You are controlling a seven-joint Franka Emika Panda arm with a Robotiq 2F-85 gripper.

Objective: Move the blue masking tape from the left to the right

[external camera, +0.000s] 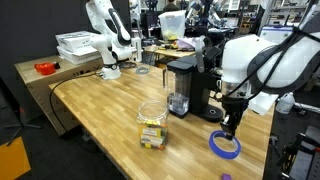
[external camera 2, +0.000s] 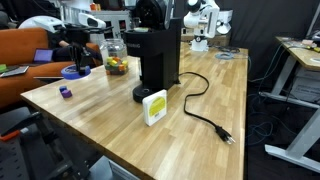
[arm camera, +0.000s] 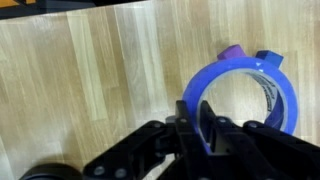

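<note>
blue masking tape [arm camera: 285, 95] by table [external camera: 110, 100] edge, pincer [arm camera: 200, 125] astride rim

Fingers [external camera: 230, 130] at blue masking tape [external camera: 222, 154]

In the wrist view the gripper [arm camera: 203, 128] is dark and blurred, its body cut off by the bottom edge. Its fingers cover the near rim of the blue masking tape [arm camera: 245, 70], so any grip is unclear. Beyond the ring, a small purple piece [arm camera: 231, 50] is half hidden.
</note>
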